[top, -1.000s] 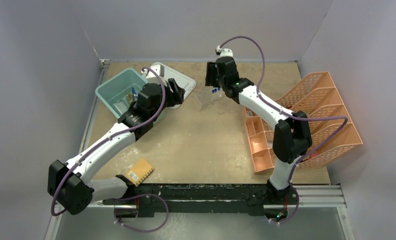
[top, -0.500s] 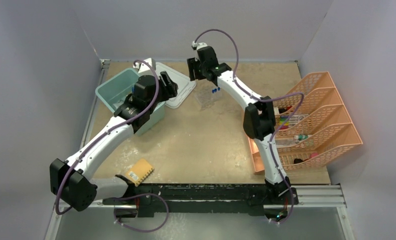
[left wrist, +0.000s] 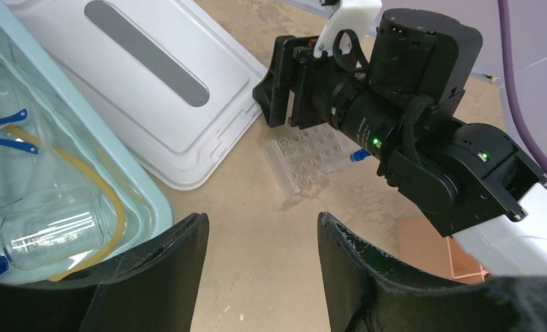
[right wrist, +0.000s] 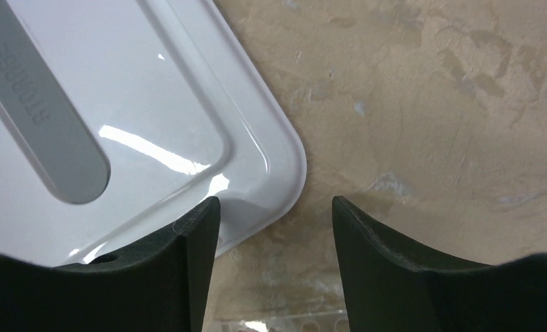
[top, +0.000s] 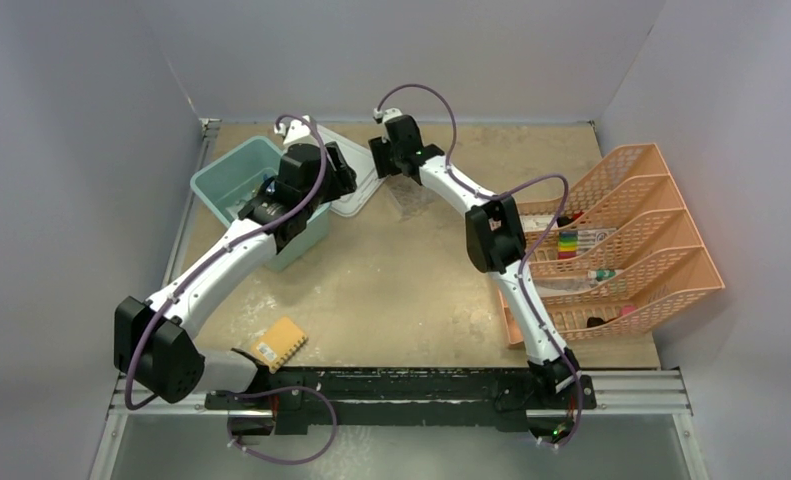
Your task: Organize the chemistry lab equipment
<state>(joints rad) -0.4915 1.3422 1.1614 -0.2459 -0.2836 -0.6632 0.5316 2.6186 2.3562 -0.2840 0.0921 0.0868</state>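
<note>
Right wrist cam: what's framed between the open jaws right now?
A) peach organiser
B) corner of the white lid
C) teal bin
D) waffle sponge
B: in the right wrist view, the rounded corner of the white lid lies between the open jaws of the right gripper, which holds nothing.

Upper left: white lid (right wrist: 153,83), grey strip (right wrist: 42,117) (embossed lettering) on it. Lid's rounded corner above gap of right gripper (right wrist: 274,206), fingers parted. Tan tabletop (right wrist: 429,104) right.
</note>
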